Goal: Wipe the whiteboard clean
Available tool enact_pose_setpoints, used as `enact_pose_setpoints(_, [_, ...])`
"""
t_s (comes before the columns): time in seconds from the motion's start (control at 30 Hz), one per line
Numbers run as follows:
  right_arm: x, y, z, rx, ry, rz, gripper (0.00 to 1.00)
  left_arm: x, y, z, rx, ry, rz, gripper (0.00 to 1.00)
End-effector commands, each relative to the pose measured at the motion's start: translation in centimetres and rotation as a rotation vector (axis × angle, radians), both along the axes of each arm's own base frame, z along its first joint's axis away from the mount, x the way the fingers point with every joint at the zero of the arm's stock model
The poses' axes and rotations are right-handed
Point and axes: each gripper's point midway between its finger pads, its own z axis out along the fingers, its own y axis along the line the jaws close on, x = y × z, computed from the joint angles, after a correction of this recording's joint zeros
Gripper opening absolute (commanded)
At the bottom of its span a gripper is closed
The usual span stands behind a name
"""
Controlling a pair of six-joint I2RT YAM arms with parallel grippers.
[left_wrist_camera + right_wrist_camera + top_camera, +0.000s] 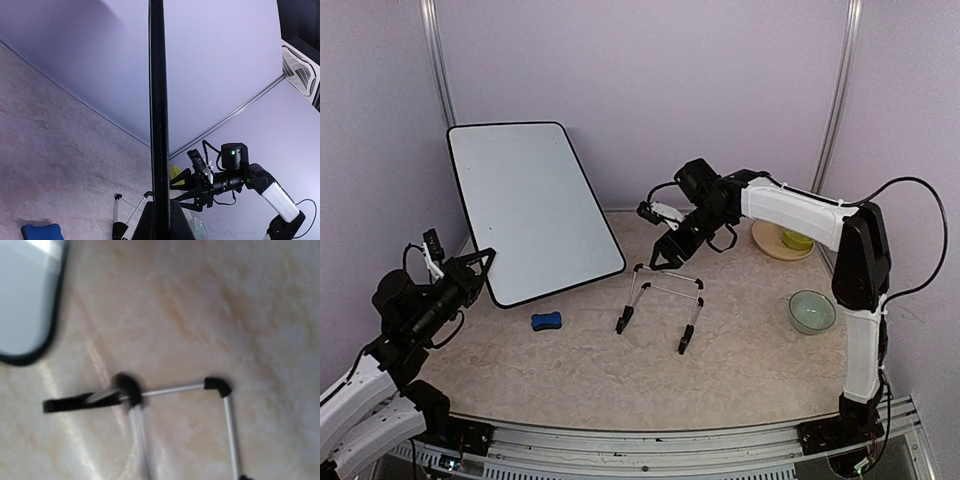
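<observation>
The whiteboard [530, 205] has a thin black frame and a blank white face. It stands tilted up at the back left, its lower right corner well above the table. My left gripper [480, 262] is shut on its lower left edge. In the left wrist view the board shows edge-on as a black bar [158, 100] between my fingers [142, 226]. My right gripper [665, 252] is open and empty, hovering just above the back of the wire stand [662, 298]. Its fingers are out of the right wrist view, which shows the stand [175, 390] and a board corner [22, 300].
A small blue eraser [546, 321] lies on the table in front of the board; it also shows in the left wrist view [42, 232]. A plate [767, 244] with a yellow object stands at the back right. A green bowl [812, 311] sits by the right arm.
</observation>
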Motion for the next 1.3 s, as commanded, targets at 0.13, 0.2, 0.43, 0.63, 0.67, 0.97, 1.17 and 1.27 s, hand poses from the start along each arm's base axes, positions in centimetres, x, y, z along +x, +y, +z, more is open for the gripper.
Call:
enact_pose_setpoints(0.13, [-2.0,-0.9,12.1,0.408,-0.051,-0.071,0.74,-3.8,0.1,10.2,-0.158,-0.399,-0.068,0.0])
enact_pose_setpoints(0.2, [-3.0,-1.4,13.7,0.515,-0.057,-0.048,0.77,-4.0,-0.7,10.3,-0.164,-0.405,-0.108,0.0])
enact_pose_setpoints(0.43, [-0.2,-1.6,18.7,0.714,-0.097,-0.003,0.85,-6.4,-4.8,11.2,-0.207,-0.456,-0.288,0.0])
enact_pose_setpoints(0.63, [0.1,-0.4,18.5,0.817,0.032,0.049,0.85,-8.7,-8.1,12.0,-0.225,-0.511,-0.38,0.0])
enact_pose_setpoints(0.67, [-0.4,-0.4,18.5,0.838,0.048,0.063,0.85,-8.9,-8.6,12.0,-0.226,-0.511,-0.391,0.0])
enact_pose_setpoints(0.97, [-5.9,-1.4,19.4,0.924,0.197,0.251,0.29,-9.1,-10.8,10.9,-0.198,-0.484,-0.404,0.0])
enact_pose_setpoints(1.17, [-8.7,-2.7,20.6,0.951,0.218,0.345,0.08,-8.0,-9.7,10.1,-0.213,-0.452,-0.323,0.0])
enact_pose_setpoints(1.27, [-9.3,-3.1,21.4,0.96,0.195,0.359,0.05,-7.6,-9.7,9.5,-0.204,-0.431,-0.305,0.0])
